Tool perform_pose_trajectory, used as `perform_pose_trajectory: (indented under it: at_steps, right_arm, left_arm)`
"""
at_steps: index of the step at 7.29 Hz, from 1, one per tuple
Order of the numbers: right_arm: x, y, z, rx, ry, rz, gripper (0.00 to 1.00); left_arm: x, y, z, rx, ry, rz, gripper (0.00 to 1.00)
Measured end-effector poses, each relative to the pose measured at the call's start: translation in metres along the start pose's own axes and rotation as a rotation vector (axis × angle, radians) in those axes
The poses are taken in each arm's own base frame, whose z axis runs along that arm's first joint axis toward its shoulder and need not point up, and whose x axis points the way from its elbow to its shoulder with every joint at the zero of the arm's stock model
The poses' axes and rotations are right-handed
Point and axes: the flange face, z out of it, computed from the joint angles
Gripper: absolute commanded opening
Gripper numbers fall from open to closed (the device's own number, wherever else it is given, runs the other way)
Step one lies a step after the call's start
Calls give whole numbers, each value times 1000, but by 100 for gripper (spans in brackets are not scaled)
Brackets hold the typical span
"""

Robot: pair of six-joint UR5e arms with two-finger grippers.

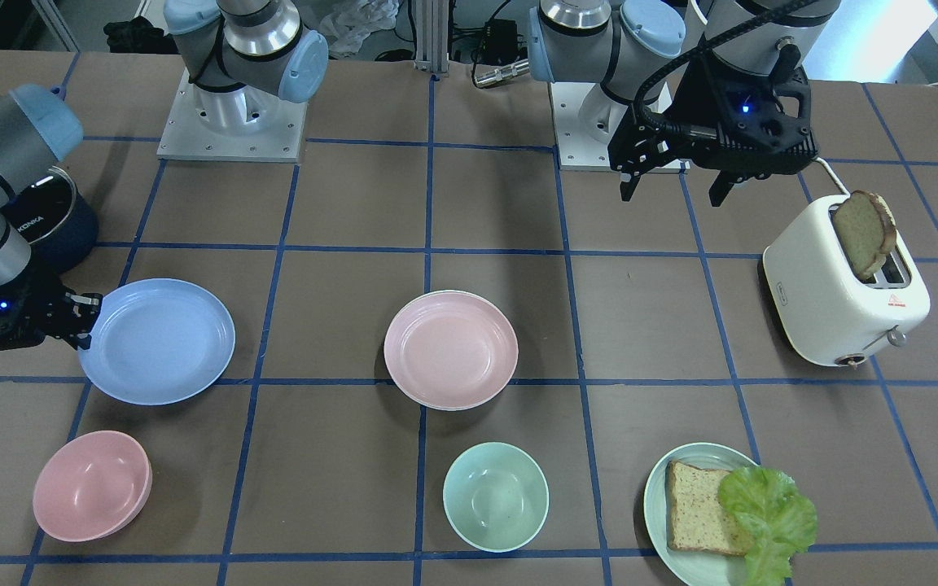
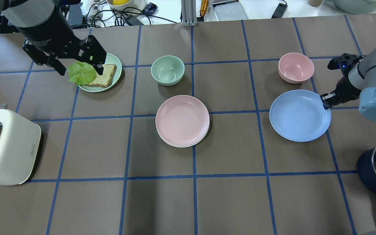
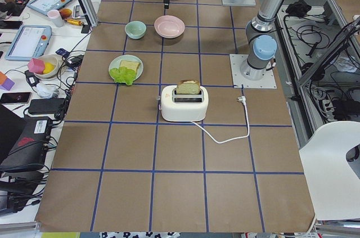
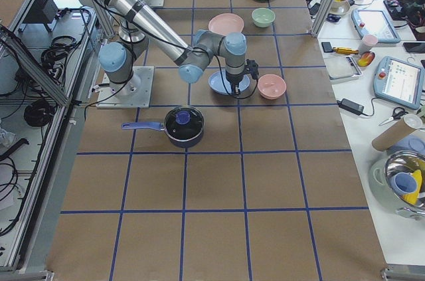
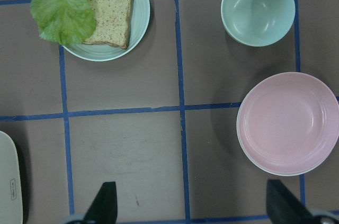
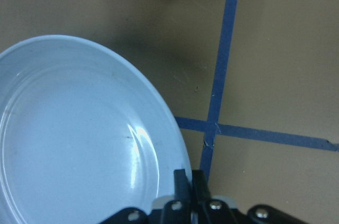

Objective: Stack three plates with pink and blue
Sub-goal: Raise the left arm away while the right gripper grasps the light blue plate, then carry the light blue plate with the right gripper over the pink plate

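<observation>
Stacking surface: table (image 2: pixel 227 202), marked with a blue tape grid.
Centre stack: pink plate (image 2: pixel 182 119) sits nested on the cream-white plate (image 2: pixel 175 145), which shows only as a thin crescent of rim beneath it.
Remaining item: blue plate (image 2: pixel 300 116), alone, well apart from the stack on the robot's right; not yet stacked.
Idle effector: left gripper (image 1: pixel 672 194), raised high over the robot's left half, fingers wide apart, holding nothing.
Working effector: right gripper (image 2: pixel 325 101), low at the blue plate's outer edge, fingers together on the rim; judged a pinch grip.
Governing relation: from the pinched rim, the stack lies straight across the blue plate, towards the table's middle. The plate is round, so no axis needs aligning. The right arm is much the nearer.
</observation>
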Motion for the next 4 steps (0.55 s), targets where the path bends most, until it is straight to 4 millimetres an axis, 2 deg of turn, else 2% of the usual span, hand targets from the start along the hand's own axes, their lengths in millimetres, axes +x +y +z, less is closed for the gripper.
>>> perform_pose_trajectory:
  at_steps: [2,4]
  right_arm:
    - [-4,-11,-10,16,-36,3,0]
    - [-28,-28,-20,12,-70,30,0]
  left_arm:
    - [1,1,0,2,38,0,100]
    - [2,3,4,-1,49,-2,100]
